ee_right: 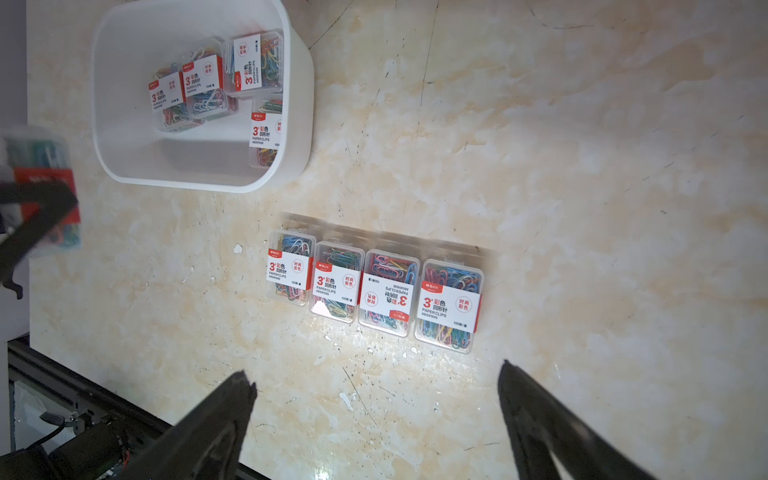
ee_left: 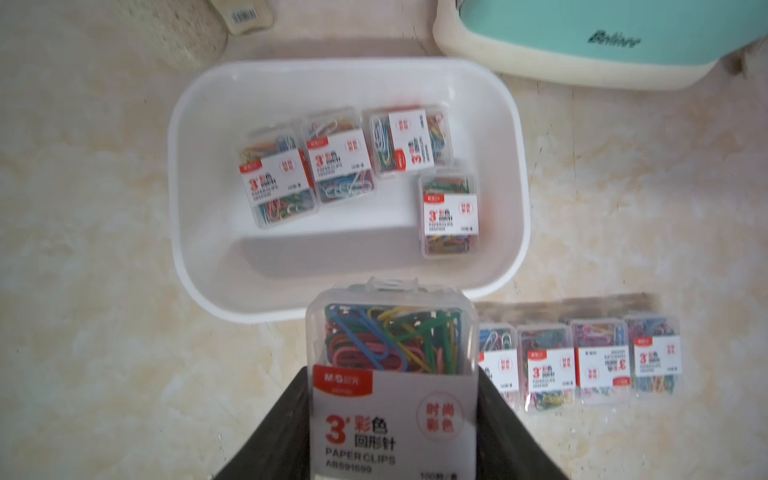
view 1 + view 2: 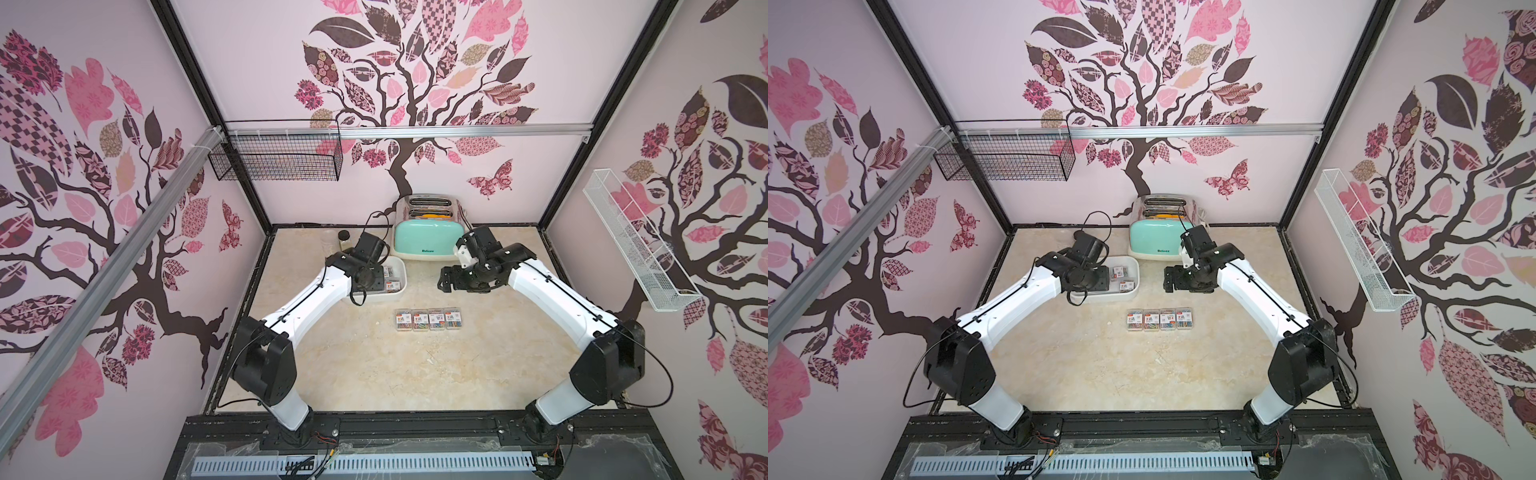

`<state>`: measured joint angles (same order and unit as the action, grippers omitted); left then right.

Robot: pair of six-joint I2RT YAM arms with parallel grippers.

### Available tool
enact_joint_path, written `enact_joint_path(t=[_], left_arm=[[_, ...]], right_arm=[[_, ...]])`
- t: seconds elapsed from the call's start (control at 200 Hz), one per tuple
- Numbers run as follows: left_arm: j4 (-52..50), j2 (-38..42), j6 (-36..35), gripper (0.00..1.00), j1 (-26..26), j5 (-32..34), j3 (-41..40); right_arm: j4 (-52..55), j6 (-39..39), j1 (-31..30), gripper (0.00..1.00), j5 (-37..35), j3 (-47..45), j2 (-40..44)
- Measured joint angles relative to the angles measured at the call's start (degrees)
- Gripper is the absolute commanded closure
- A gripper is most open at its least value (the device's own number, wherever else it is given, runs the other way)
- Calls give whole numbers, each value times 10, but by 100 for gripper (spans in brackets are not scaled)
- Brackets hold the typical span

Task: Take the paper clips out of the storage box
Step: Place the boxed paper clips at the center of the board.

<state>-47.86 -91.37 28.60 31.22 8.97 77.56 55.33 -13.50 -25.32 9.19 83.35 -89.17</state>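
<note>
Jaws on the left gripper [image 2: 392, 386] stand at a fairly narrow gap, clamped on the long sides of one case of paper clips [image 2: 390, 365]. Its label faces up and is readable in my left wrist view, and the dark fingers [image 2: 282, 424] press it from both sides. That case hangs over the near rim of the storage box [image 2: 183, 187], and I cannot tell whether it is just inside or just outside the wall. In both top views the left wrist covers that end of the box, which sits on the marbled table [image 3: 374, 374] left of centre, in front of a small jar [image 3: 344, 240]. Inside the box I count four more cases [image 2: 338, 162]: three side by side, one of them turned crosswise, and a fourth alone by the wall nearest the right arm. Further right, a row of four cases [image 1: 374, 291] lies flat on the table, outside the box and near it. Each touches its neighbour, labels up, and the third from the left is turned end for end. Behind them the mint toaster [image 3: 424, 239] stands at the back wall. Rightmost, the right gripper [image 1: 374, 371] hovers above the table near the row, jaws spread wide with nothing between them.
</note>
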Motion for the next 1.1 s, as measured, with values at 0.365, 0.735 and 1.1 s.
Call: enact_joint_path(t=[0.365,0.735,1.1], left_arm=[[20,81,110,52,139,-10,-174],[123,-23,153,51,237,-38,-217],[179,-91,206,42,295,-10,-187]], right_arm=[[-2,-29,0,4,-4,-56,36],[-1,-59,0,4,-5,-92,56],[2,-67,-1,5,15,-127,131]])
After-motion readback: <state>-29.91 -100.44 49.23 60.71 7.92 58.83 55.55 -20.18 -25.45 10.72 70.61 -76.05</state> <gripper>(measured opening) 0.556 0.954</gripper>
